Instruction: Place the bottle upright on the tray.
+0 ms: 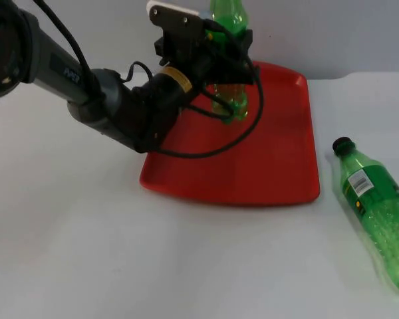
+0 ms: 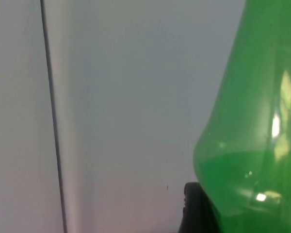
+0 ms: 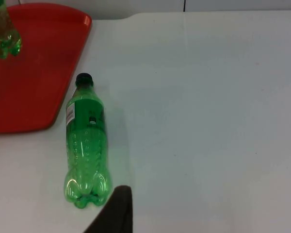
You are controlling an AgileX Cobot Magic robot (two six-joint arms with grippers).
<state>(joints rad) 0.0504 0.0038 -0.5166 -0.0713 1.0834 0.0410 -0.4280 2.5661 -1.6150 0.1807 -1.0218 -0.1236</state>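
The left gripper pinches a green bottle upright, its base over the red tray's far side; bare tray lies nearer. A second capped bottle lies on the table right of the tray.

Upright bottle over tray; second bottle beside.

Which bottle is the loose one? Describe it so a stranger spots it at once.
Start at the red tray on the white table. Just off its right edge a green bottle lies on its side, black cap towards the wall. Unlike the upright bottle over the tray, no hand holds it.
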